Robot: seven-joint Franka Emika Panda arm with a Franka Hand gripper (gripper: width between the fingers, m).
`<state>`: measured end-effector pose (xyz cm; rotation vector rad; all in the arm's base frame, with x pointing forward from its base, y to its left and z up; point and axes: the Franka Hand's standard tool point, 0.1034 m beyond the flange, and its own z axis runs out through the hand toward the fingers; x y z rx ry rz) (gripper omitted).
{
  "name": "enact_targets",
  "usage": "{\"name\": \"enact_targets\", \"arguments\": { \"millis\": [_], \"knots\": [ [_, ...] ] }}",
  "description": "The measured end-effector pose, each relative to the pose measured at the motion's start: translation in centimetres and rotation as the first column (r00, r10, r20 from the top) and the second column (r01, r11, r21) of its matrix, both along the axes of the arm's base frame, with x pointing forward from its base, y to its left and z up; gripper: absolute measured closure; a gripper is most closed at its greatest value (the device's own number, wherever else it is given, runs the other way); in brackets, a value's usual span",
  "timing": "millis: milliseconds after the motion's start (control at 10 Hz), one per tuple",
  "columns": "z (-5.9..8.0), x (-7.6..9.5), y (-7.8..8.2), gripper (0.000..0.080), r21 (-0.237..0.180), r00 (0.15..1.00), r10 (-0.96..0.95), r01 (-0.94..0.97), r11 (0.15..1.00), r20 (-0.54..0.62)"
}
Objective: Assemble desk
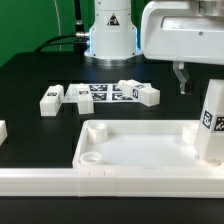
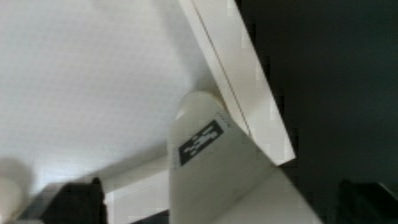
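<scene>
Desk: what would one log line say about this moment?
desk top flat | one leg upright in its corner | gripper open, holding nothing | other legs loose

I see my arm's white rounded base (image 1: 110, 30) with a black triangle mark (image 1: 111, 20), dark cables (image 1: 62, 40) trailing behind it, a white boxy wrist housing (image 1: 185, 30) and dark fingers (image 1: 181, 78)

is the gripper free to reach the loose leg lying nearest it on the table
Not directly. The gripper hangs open above the table, and that loose leg lies flat with nothing over it. But the upright leg stands between its open fingers.
</scene>
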<state>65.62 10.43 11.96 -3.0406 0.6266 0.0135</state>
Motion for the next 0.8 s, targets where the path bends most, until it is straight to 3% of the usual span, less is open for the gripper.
{"name": "enact_targets", "arguments": {
  "millis": [200,600,700,800],
  "knots": [
    [0.03,-0.11,0.10,0.0151,-0.008,0.991,0.132,-0.132,0.991,-0.002],
    [-0.29,-0.20,0.22,0.0151,-0.021,0.886,0.464,-0.464,0.885,0.000],
    [-0.35,-0.23,0.32,0.0151,-0.021,0.882,0.471,-0.471,0.882,-0.001],
    [-0.35,-0.23,0.27,0.0281,-0.020,0.883,0.469,-0.469,0.883,-0.001]
  ]
}}
